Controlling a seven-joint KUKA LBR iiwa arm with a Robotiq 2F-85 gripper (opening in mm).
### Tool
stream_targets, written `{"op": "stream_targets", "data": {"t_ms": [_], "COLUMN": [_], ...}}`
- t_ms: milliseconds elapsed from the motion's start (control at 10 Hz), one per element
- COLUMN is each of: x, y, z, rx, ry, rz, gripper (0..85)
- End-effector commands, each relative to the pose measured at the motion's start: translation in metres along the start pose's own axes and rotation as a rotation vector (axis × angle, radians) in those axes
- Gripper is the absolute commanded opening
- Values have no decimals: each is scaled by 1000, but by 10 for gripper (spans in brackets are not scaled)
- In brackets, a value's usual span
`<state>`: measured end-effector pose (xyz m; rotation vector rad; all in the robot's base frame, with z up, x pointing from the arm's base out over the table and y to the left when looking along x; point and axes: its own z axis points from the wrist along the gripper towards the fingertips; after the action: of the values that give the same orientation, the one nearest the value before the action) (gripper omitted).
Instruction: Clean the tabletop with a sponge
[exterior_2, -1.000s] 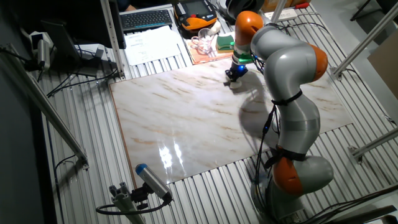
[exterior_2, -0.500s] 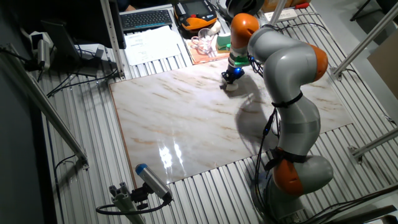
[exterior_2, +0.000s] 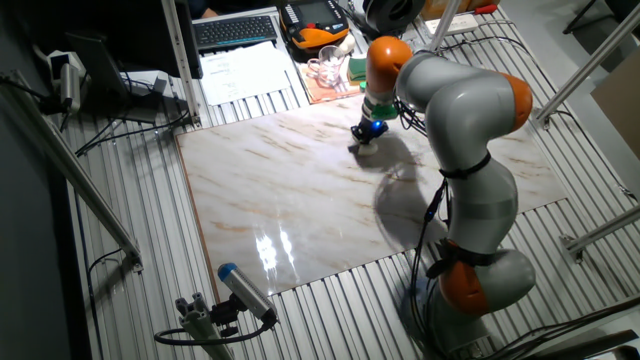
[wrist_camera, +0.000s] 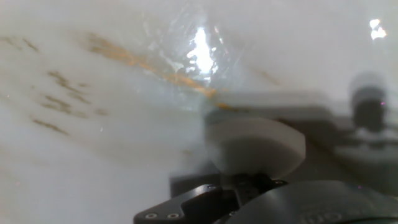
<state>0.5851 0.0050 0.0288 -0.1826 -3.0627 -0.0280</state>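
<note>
One big tabletop (exterior_2: 300, 200) of shiny marble is seen, lying on a ribbed grey surface (exterior_2: 120, 260). One arm (exterior_2: 470, 130) is bent over it from the near right edge, with its gripper (exterior_2: 366, 131) pointed down near the far edge. One small white sponge (wrist_camera: 255, 146) is pressed on the marble under the gripper — it seems to be held, but the fingers are hidden.
</note>
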Motion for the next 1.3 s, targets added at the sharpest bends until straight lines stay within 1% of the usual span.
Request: {"op": "stream_targets", "data": {"t_ms": [0,200,300,400,700,800,1000,1100,1200], "x": [5,15,21,27,42,44,47,48,49], "y": [3,9,12,17,30,32,35,36,40], "z": [0,0,2,5,12,12,9,8,7], "rx": [0,-2,-2,-10,-20,-26,-31,-39,-42], "ry": [-3,-17,-32,-41,-55,-56,-54,-53,-52], "rz": [2,9,11,15,31,34,37,39,43], "gripper": [0,0,0,0,0,0,0,0,0]}}
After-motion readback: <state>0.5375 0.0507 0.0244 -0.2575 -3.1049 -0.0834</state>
